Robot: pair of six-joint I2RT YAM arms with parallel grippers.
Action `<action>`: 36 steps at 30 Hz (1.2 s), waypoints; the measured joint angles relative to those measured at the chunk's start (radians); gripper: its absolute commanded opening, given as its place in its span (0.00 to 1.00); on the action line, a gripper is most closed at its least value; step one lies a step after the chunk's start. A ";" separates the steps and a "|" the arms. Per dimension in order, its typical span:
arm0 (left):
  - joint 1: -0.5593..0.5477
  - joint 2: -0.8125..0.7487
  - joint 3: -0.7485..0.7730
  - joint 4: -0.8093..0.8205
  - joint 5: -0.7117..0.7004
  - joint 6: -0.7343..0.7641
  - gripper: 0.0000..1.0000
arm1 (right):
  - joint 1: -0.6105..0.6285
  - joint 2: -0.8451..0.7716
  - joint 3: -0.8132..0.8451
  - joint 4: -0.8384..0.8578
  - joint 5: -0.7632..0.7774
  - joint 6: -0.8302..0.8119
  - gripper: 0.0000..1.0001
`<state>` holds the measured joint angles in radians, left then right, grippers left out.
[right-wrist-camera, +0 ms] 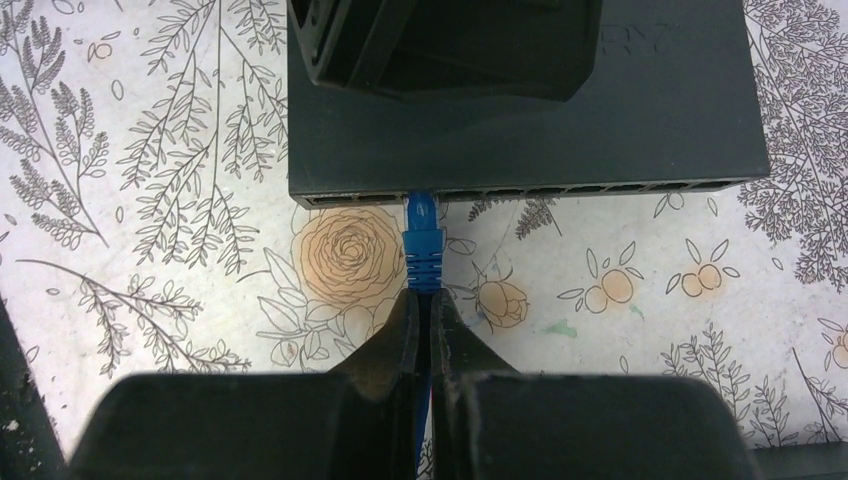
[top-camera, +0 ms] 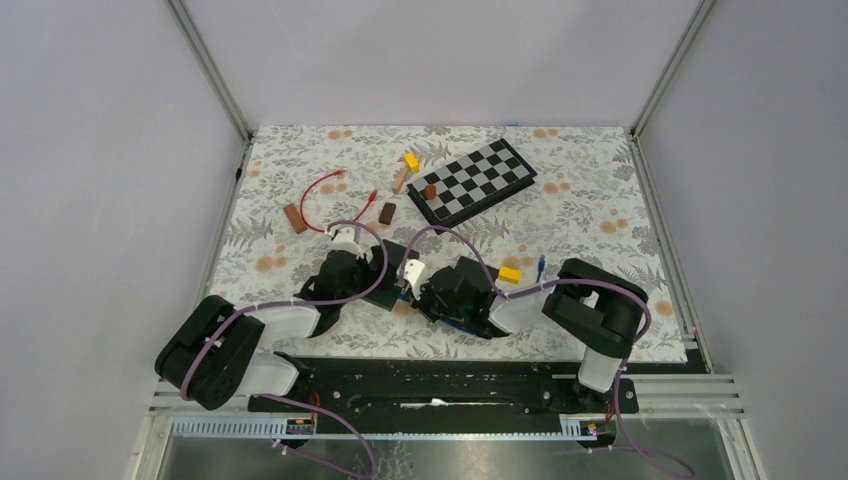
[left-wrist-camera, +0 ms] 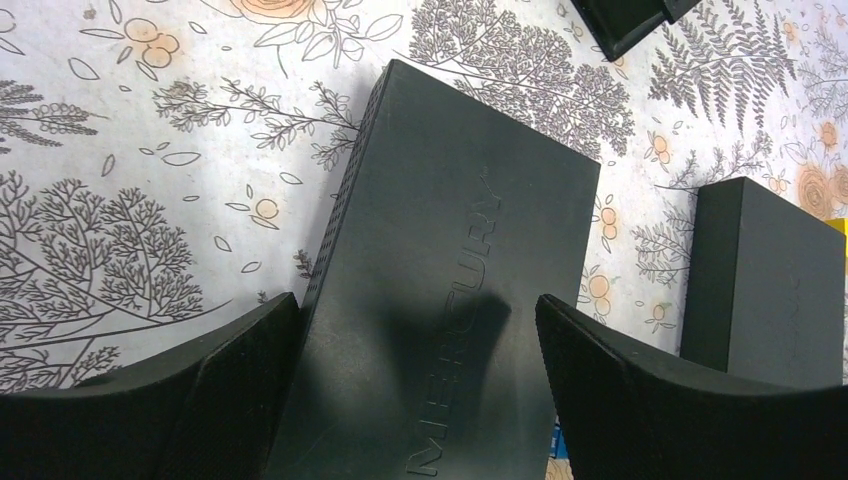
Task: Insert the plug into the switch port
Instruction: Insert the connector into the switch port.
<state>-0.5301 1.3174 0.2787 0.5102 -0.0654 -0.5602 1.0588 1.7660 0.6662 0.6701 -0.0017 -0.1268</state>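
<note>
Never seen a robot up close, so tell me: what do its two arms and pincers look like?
The left arm and right arm are chunky black blocks joined by white sections, a lilac cable looping along each. The left gripper and right gripper end in two matte black wedge-shaped fingers.

On the table (top-camera: 600, 210) I count two arms, the left arm (top-camera: 215, 350) and the right arm (top-camera: 600, 310), and two hands, the left hand (left-wrist-camera: 417, 300) and the right hand (right-wrist-camera: 425, 300). There are two black boxes, the switch (left-wrist-camera: 460, 230) and one more (left-wrist-camera: 765, 280). Also one blue plug (right-wrist-camera: 422, 235), one red cable (top-camera: 306, 195), one chessboard (top-camera: 480, 180), two yellow blocks (top-camera: 411, 161) (top-camera: 509, 274), three brown blocks (top-camera: 293, 218) (top-camera: 387, 212) (top-camera: 430, 191) and one pale wooden stick (top-camera: 400, 180)
</note>
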 measured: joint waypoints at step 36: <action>0.034 0.072 0.007 0.079 -0.008 0.097 0.70 | -0.004 0.075 0.035 0.074 0.037 -0.028 0.00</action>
<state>-0.4965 1.3895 0.2859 0.5896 -0.0731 -0.4633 1.0550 1.8408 0.7013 0.7444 0.0349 -0.1551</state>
